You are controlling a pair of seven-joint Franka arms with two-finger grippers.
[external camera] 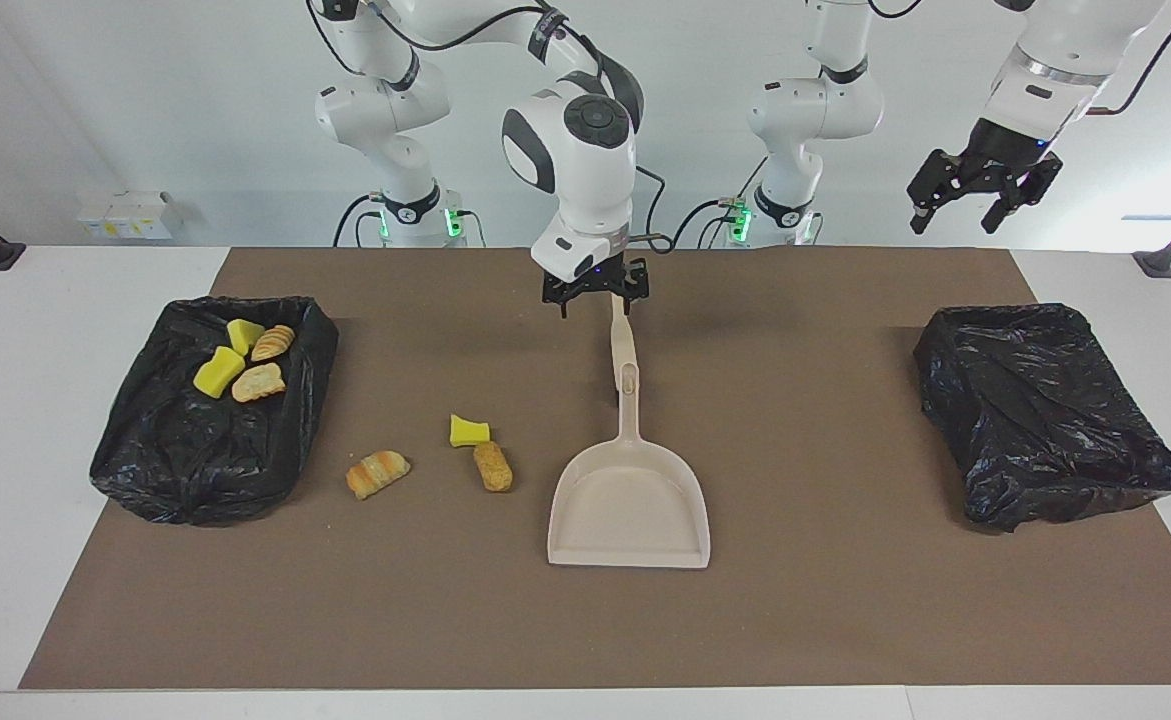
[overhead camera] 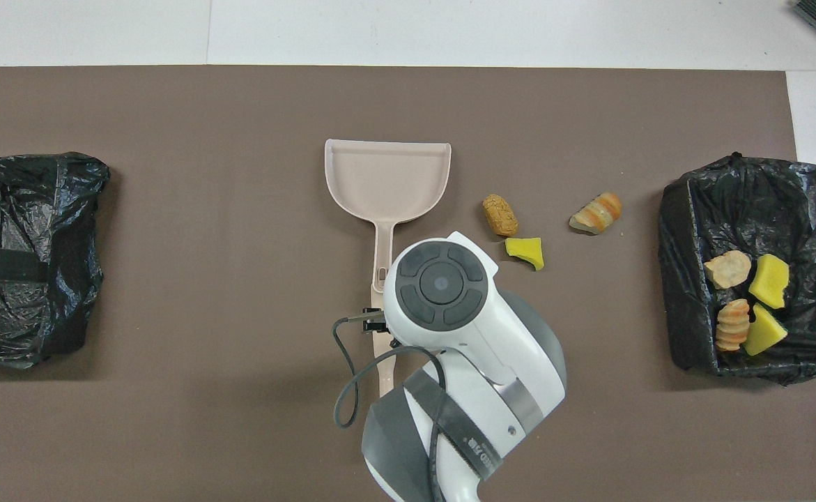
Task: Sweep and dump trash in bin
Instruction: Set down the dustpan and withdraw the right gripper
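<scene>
bin (external camera: 135, 450): 4 trash pieces (external camera: 243, 362) | dustpan (external camera: 629, 515): bare

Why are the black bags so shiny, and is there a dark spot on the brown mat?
Facing view: the crinkly plastic of the empty bag and the bag with trash catches the light in small white glints; a soft shadow sits on the mat beside the right pincer. Overhead view: the same glints on the bags, and a faint broad shadow beside the right arm.
</scene>
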